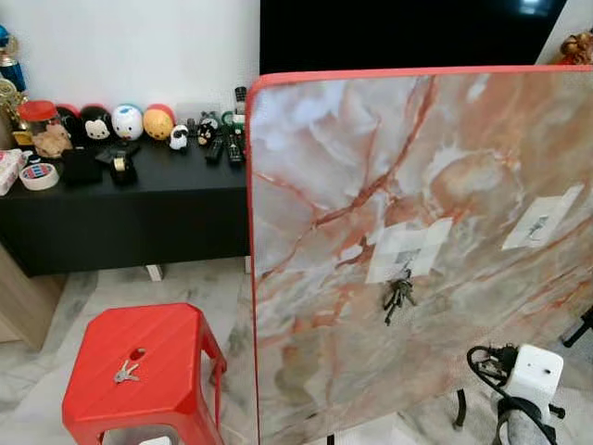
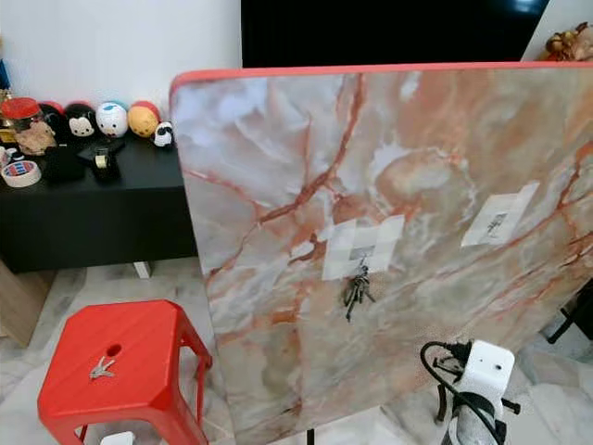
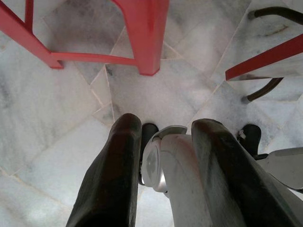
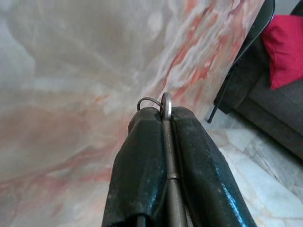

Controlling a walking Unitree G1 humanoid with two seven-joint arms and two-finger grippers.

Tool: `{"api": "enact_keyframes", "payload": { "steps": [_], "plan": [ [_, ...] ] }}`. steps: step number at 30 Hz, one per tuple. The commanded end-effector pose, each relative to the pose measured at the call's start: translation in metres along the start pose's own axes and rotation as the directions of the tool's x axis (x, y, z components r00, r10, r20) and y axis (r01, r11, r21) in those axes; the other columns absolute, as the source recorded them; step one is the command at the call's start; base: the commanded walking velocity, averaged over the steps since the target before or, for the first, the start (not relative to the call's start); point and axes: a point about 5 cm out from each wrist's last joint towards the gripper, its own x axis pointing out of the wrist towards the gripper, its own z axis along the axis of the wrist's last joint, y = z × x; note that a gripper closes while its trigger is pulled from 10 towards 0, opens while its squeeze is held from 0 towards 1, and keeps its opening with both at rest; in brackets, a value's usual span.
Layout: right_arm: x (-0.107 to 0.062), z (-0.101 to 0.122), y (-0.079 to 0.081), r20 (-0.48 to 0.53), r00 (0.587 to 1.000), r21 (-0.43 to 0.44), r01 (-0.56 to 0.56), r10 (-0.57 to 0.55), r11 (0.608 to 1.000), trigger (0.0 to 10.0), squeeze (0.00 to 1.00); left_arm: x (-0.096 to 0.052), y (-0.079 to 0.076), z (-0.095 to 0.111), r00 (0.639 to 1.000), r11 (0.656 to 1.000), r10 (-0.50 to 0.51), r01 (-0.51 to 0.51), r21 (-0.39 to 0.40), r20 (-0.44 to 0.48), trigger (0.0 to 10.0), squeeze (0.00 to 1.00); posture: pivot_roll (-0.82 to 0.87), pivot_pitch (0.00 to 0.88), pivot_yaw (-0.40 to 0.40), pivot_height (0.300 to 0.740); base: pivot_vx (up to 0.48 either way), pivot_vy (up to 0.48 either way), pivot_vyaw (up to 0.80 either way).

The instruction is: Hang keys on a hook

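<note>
right pincer clamped on a key ring, one bunch on the hook, one on the stool

right wrist view: right pincer (image 4: 165,113) is clenched, fingers pressed together on a thin metal key ring (image 4: 166,105) that sticks out at the tips with a wire loop beside it. it sits close to the marble panel (image 4: 71,85). a dark chair with a red cushion (image 4: 284,42) is off to one side

left wrist view: left pincer (image 3: 165,137) points down at the marble floor (image 3: 57,123), fingers apart, nothing between them. the robot's own silver leg parts lie under it, red stool legs (image 3: 147,33) beyond

head views: big upright marble-pattern panel with a red edge, two pale patches taped on it. a bunch of keys (image 1: 398,295) hangs from the hook (image 1: 405,269) on the nearer patch; second patch (image 1: 544,217) further right. red stool (image 1: 139,371) stands left of the panel, a second set of keys (image 1: 126,373) lying on its seat beside the centre hole. a white arm part with black cable (image 1: 528,380) shows at lower right

containers: a red-lidded jar (image 1: 42,125) on the black worktop (image 1: 130,199), contents too small to tell. round toy figures line the back of it, a tape roll (image 1: 39,175) and remotes too

white wall, dark screen above the panel
</note>
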Motion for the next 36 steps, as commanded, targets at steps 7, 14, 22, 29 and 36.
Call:
{"api": "enact_keyframes", "payload": {
  "steps": [7, 14, 22, 29, 36],
  "plan": [
    [0.005, 0.004, -0.002, 0.01, 1.0, 0.021, 0.026, -0.027, 0.999, 10.0, 0.0, 0.0, -0.002, -0.001, 1.0, 0.999, -0.014, 0.014, 0.05, -0.014, 10.0, 0.0, 0.05, 0.0, -0.084, 0.714, 0.0, 0.0, 0.0],
    [0.008, 0.006, 0.0, 0.013, 0.999, 0.025, 0.029, -0.029, 0.999, 10.0, 0.0, 0.0, -0.002, 0.0, 1.0, 0.998, -0.018, 0.019, 0.063, -0.016, 10.0, 0.0, 0.06, 0.0, -0.083, 0.714, 0.259, 0.0, 0.0],
    [0.011, 0.009, 0.005, 0.021, 1.0, 0.034, 0.022, -0.022, 0.999, 10.0, 0.0, 0.0, -0.002, 0.0, 1.0, 0.997, -0.023, 0.024, 0.069, -0.017, 10.0, 0.0, 0.06, 0.0, -0.083, 0.714, 0.345, 0.0, 0.0],
    [0.012, 0.011, 0.008, 0.026, 0.999, 0.039, 0.017, -0.018, 0.999, 10.0, 0.0, 0.0, -0.003, 0.0, 0.999, 0.996, -0.031, 0.033, 0.082, -0.015, 10.0, 0.0, 0.06, 0.0, -0.084, 0.714, 0.236, 0.0, 0.0],
    [0.012, 0.011, 0.01, 0.031, 0.999, 0.043, 0.016, -0.017, 0.999, 10.0, 0.0, 0.0, -0.003, 0.0, 0.999, 0.996, -0.034, 0.035, 0.088, -0.016, 10.0, 0.0, 0.06, 0.0, -0.083, 0.714, 0.0, 0.0, 0.0]
  ]
}}
